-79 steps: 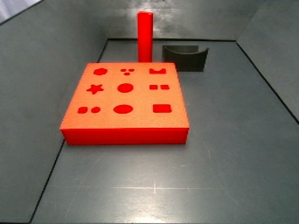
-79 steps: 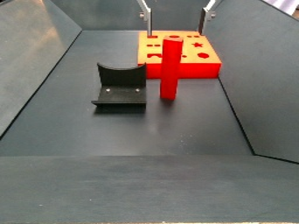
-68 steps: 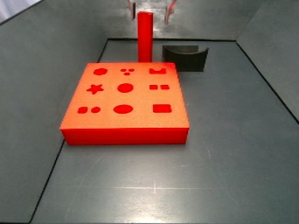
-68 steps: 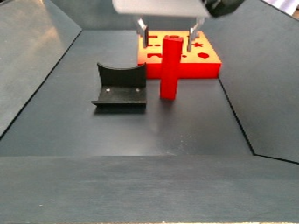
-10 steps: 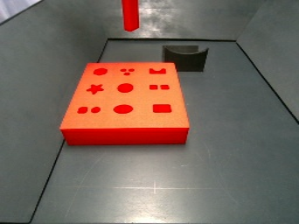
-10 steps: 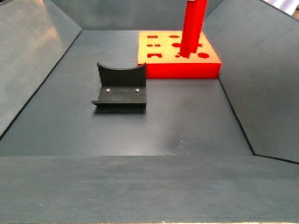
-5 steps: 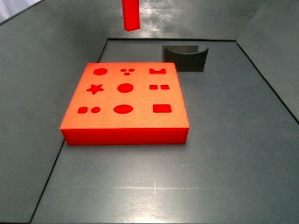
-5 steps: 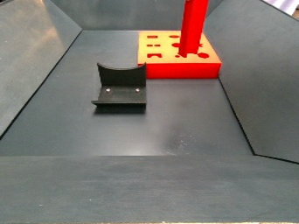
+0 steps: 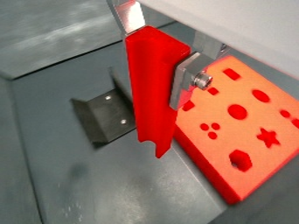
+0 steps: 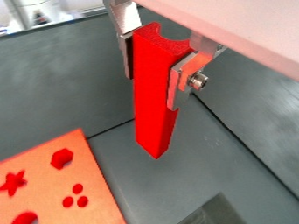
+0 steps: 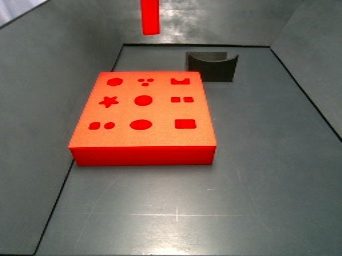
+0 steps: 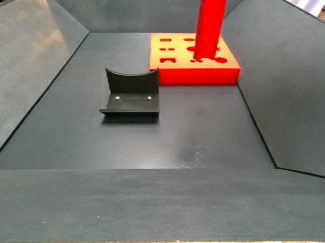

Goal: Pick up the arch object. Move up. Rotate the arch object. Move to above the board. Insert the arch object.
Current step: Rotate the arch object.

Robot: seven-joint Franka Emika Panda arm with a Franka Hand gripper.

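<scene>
The arch object (image 9: 149, 96), a bright-red square bar, hangs upright in both wrist views (image 10: 156, 101), with my gripper (image 9: 158, 51) shut on its upper part (image 10: 155, 61). One silver finger (image 9: 184, 80) presses each side. In both side views only the bar's lower length shows (image 11: 148, 15) (image 12: 210, 28); the gripper is above the frame. The bar's lower end is high off the floor, beside the edge of the orange-red board (image 9: 239, 131) (image 11: 140, 115) (image 12: 191, 74) (image 10: 47, 188).
A squat dark grey open cradle with a curved top (image 11: 213, 65) (image 12: 129, 93) (image 9: 107, 118) stands on the floor beside the board. Sloping grey walls (image 11: 54, 50) enclose the floor on all sides.
Several seconds ago the bar stood on the floor behind the board as the gripper came down around it. It now hangs lifted. Over the last second it barely moved.
</scene>
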